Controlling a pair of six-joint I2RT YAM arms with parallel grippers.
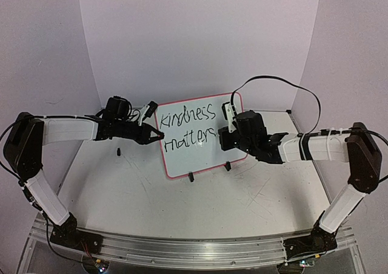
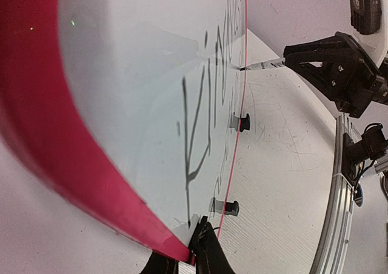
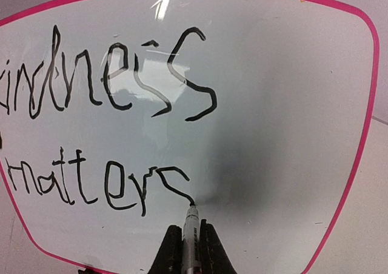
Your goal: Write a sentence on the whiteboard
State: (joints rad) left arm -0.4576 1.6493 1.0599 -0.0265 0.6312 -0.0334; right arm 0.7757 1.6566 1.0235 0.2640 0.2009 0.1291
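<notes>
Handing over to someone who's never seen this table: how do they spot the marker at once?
Find the whiteboard standing mid-table. At its right side the right pincer is shut on the marker, whose tip touches the board just after the last letter of the writing. It is the only slim, pale stick there, unlike the stubby black feet under the board.

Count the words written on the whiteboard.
2: "kindness" on the upper line, "matters" directly below it; the marker tip touches its last letter. None appear hidden.
</notes>
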